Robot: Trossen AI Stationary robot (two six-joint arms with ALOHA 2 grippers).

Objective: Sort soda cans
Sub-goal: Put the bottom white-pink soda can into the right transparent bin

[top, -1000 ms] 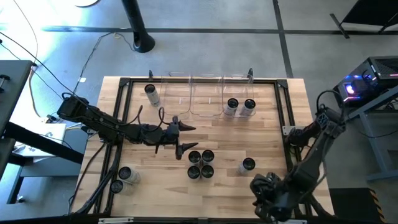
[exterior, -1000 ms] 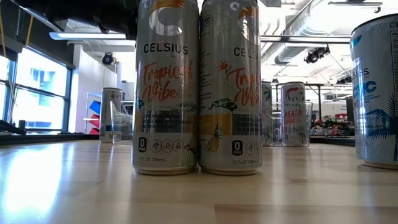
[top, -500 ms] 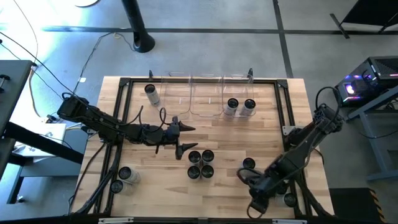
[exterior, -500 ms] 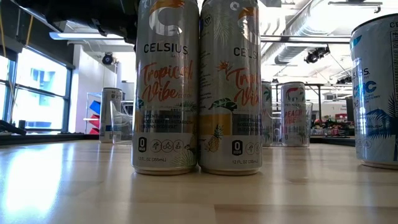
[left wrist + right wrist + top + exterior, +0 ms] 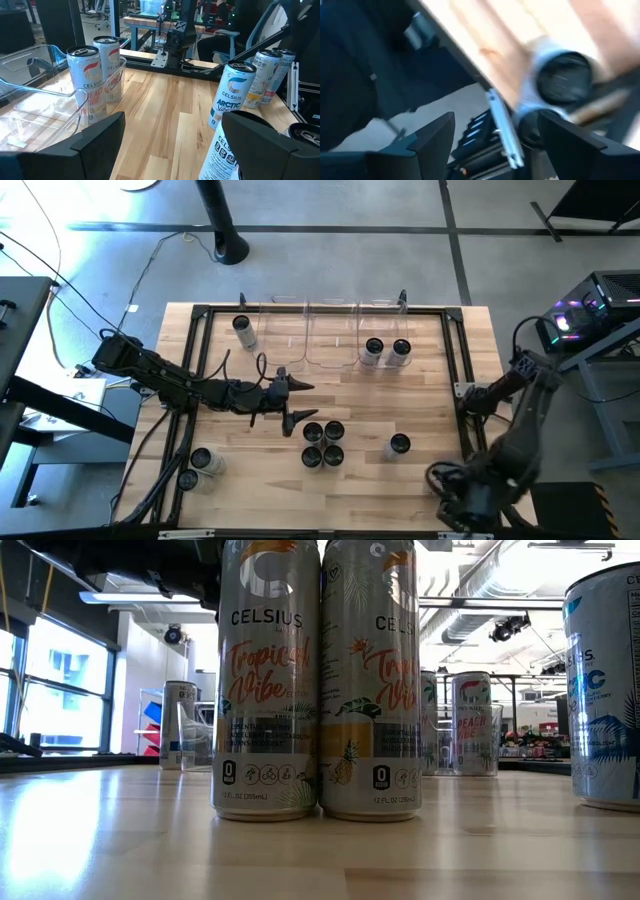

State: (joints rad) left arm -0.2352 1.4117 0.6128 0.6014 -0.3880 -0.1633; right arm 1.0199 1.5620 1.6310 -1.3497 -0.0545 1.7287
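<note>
Four soda cans (image 5: 322, 444) stand bunched in a square near the middle of the wooden table (image 5: 430, 395), and my left pincer (image 5: 296, 402) hangs just at their ten o'clock, fingers spread wide and holding nothing, held still above the table and pointing nearly level, not down at any can. One lone can (image 5: 399, 444) stands at three o'clock of the bunch, apart from it. Two cans (image 5: 387, 351) already sit in the rightmost of the clear bins (image 5: 322, 330) lined up along the table's twelve o'clock edge, presumably the sorted ones; another can (image 5: 243, 330) stands outside the bins at their nine o'clock end. Two more cans (image 5: 200, 463) wait by the seven o'clock corner.

My right pincer (image 5: 462, 502) is drawn off to the five o'clock corner, over the table's edge, its fingers standing apart and empty; its own camera looks down on a blurred can top (image 5: 564, 77) by the frame rail. From table height, two Tropical Vibe cans (image 5: 318, 680) stand touching side by side, labels forward, which makes flavours easy to read for sorting. Most of the cans remain unsorted.
</note>
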